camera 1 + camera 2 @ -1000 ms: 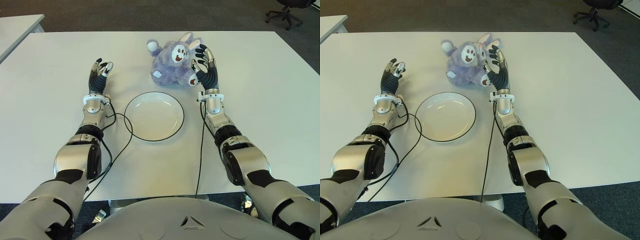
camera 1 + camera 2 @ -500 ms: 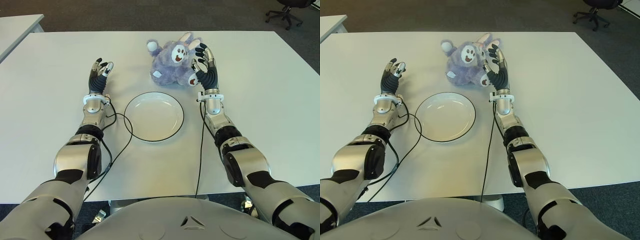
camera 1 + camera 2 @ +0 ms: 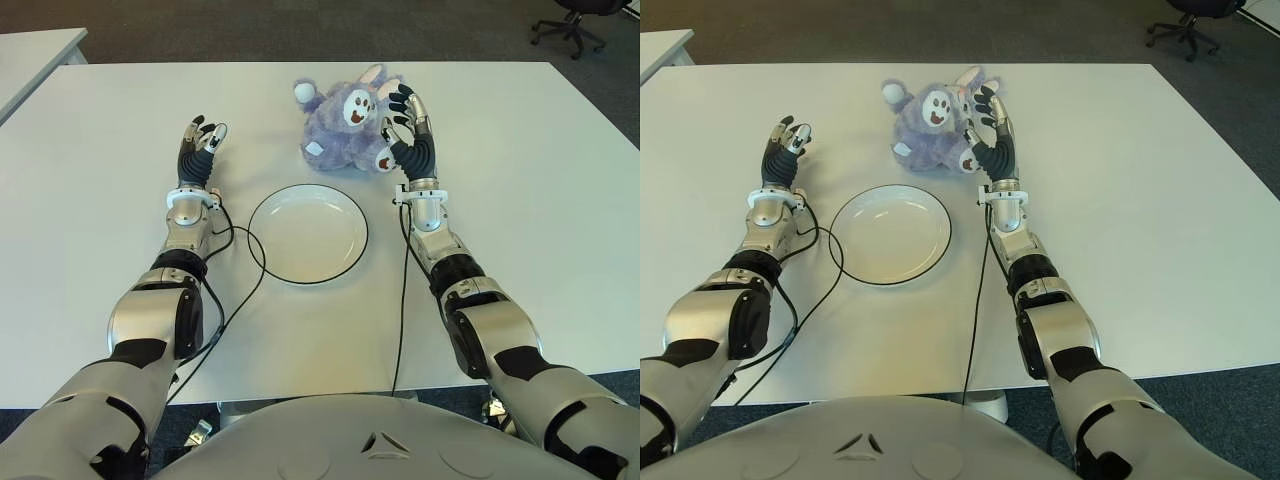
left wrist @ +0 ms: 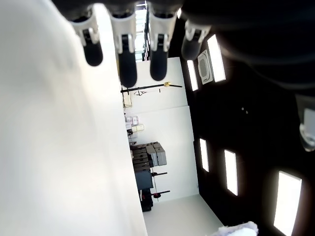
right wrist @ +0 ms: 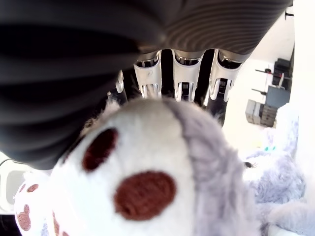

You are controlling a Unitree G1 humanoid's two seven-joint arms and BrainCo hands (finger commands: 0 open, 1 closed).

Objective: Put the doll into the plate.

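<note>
Doll point(image 3: 345, 125) beyond plate point(image 3: 308, 232) – right hand point(image 3: 408, 128) against its paw, fingers spread; left hand point(image 3: 198, 150) open, idle.

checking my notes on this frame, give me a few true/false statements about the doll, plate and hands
1. The doll lies in the plate. False: it lies on the table beyond the plate, and the plate holds nothing.
2. The right hand is at the doll's right side, by one paw. True.
3. The left hand holds the doll. False: it shows left of the plate, fingers relaxed, holding nothing.
4. The doll has been lifted off the table. False: it lies on the tabletop.
5. A black cable runs along the plate's left edge. True.
</note>
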